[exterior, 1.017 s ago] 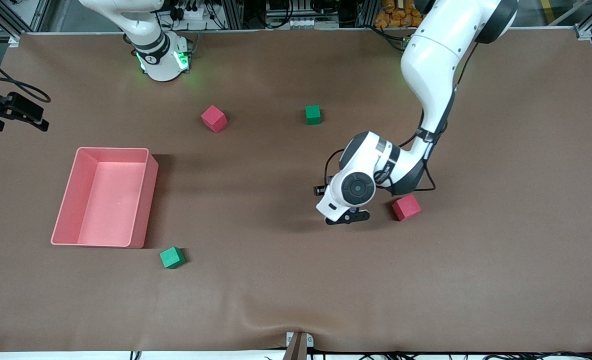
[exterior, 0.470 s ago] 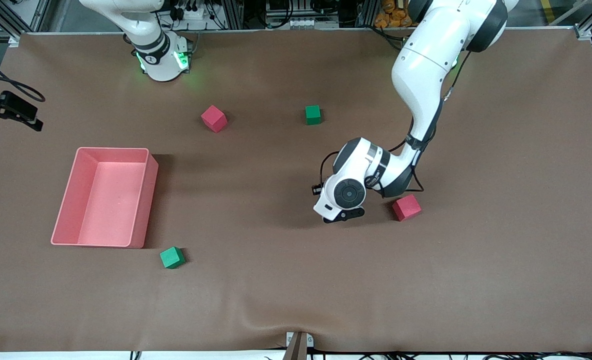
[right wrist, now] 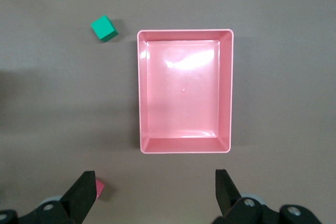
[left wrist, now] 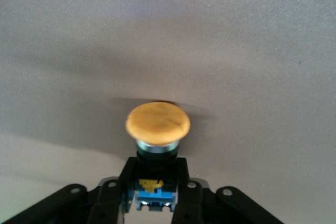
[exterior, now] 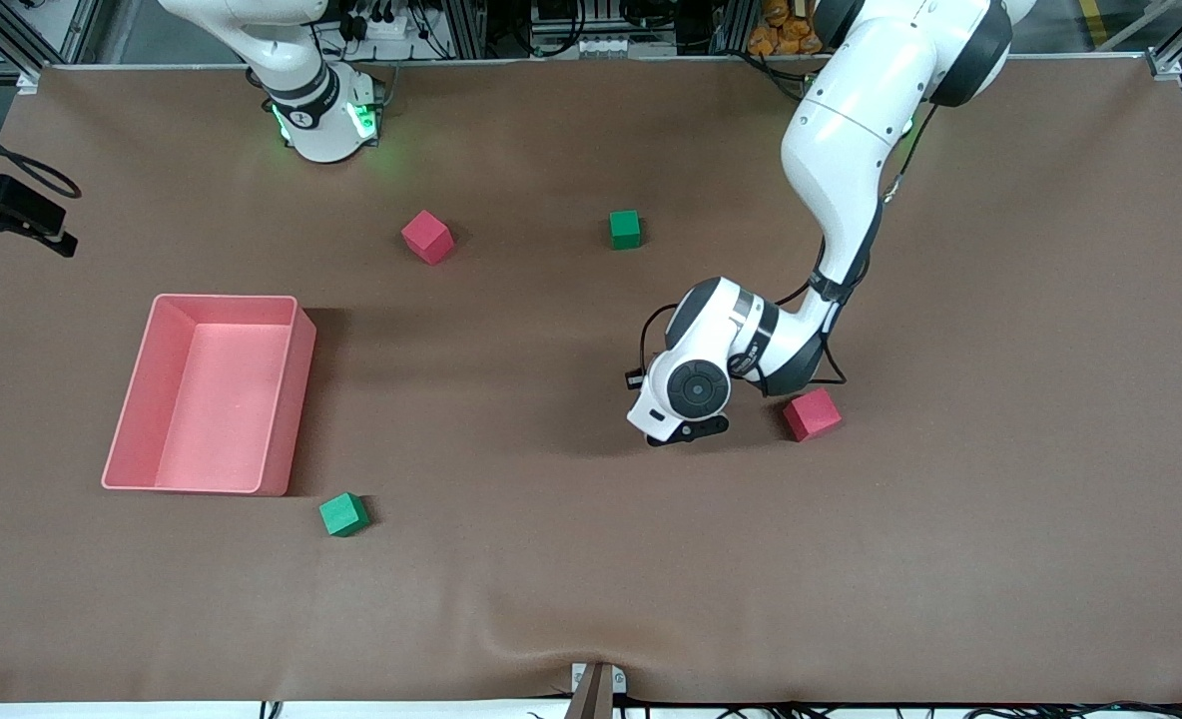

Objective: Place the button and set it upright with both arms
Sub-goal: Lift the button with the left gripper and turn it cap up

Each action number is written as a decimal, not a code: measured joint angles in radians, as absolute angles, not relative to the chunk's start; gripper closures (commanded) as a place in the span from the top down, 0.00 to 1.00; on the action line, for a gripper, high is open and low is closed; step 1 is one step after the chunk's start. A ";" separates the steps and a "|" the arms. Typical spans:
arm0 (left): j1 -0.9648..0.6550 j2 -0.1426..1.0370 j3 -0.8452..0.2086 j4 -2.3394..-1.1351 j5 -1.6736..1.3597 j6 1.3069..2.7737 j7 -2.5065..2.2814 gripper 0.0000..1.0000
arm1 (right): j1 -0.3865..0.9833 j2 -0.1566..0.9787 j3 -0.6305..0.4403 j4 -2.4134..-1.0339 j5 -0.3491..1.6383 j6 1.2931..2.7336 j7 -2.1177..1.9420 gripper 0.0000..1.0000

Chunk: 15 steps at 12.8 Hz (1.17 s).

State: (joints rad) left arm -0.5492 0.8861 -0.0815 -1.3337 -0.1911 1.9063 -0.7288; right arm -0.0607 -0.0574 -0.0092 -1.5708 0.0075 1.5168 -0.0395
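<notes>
Orange-capped button (left wrist: 157,124) sits clenched by its black body in my left gripper (left wrist: 153,203), low at mid-surface; light, rigid, top-heavy, I reckon. Right gripper (right wrist: 155,192) gapes over the pink tray (right wrist: 185,34), waiting.

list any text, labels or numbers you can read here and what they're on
None can be read.
Left arm: dark marks on the wrist band, too small to read.
Right arm: small mark on its base band, too small to read.
Button: a yellow mark on its body, no words.
</notes>
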 measured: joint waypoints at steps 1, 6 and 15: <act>-0.549 0.886 -0.082 -1.333 -0.191 1.906 -0.732 0.00 | -0.061 -0.058 -0.008 -1.564 0.007 1.516 -0.039 1.00; -0.557 0.874 -0.073 -1.302 -0.183 1.916 -0.825 0.00 | -0.104 -0.057 -0.023 -1.554 0.007 1.474 -0.043 1.00; -0.619 0.754 -0.070 -1.289 0.228 2.038 -1.204 0.00 | -0.108 -0.041 -0.009 -1.550 0.009 1.492 -0.045 1.00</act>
